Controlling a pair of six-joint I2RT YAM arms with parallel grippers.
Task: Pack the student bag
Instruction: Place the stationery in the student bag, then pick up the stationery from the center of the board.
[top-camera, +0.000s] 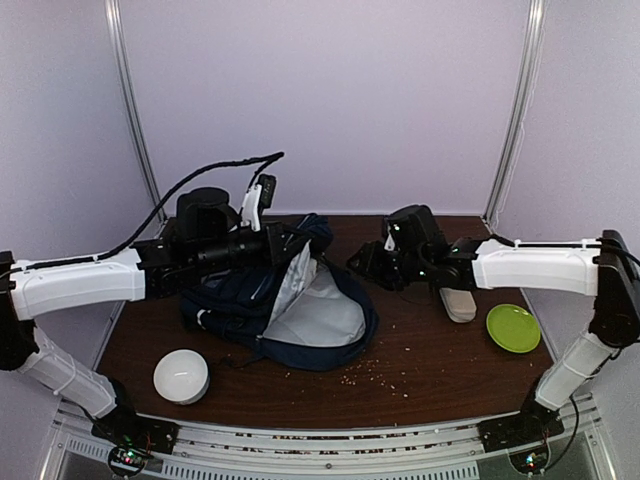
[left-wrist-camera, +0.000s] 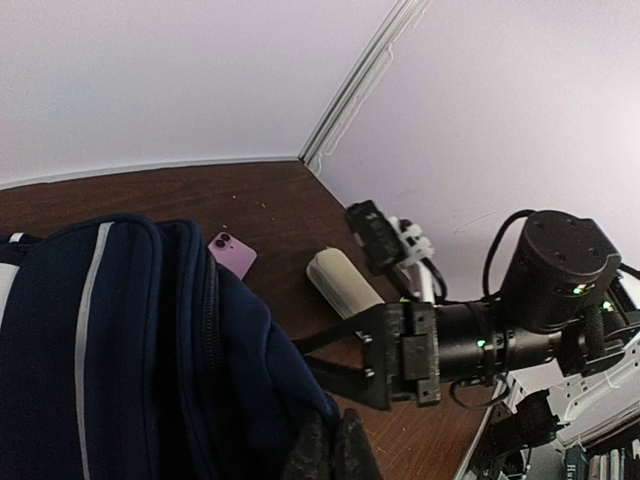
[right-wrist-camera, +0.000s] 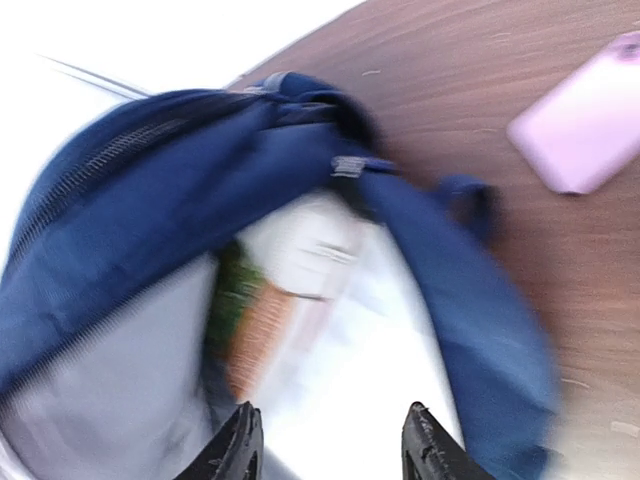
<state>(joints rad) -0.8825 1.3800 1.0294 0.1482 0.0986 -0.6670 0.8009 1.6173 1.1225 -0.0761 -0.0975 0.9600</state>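
The student bag (top-camera: 240, 292), dark navy with a light grey lining, lies in the middle of the table with its mouth gaping to the right. My left gripper (top-camera: 287, 240) is shut on the navy fabric at the bag's top edge (left-wrist-camera: 250, 350) and holds it up; its fingertips (left-wrist-camera: 352, 440) pinch the cloth. My right gripper (top-camera: 366, 262) hovers open at the bag's mouth. The blurred right wrist view shows its fingertips (right-wrist-camera: 240, 445) wide apart with nothing between them, over the lining. An orange and green item (right-wrist-camera: 250, 320) and something white lie inside the bag (right-wrist-camera: 150, 200).
A pink phone (left-wrist-camera: 232, 254) lies on the table to the right of the bag. A cream ribbed pouch (top-camera: 457, 302) and a green plate (top-camera: 513, 327) sit at the right. A white bowl (top-camera: 181, 375) stands front left. Crumbs (top-camera: 380, 372) are scattered near the front.
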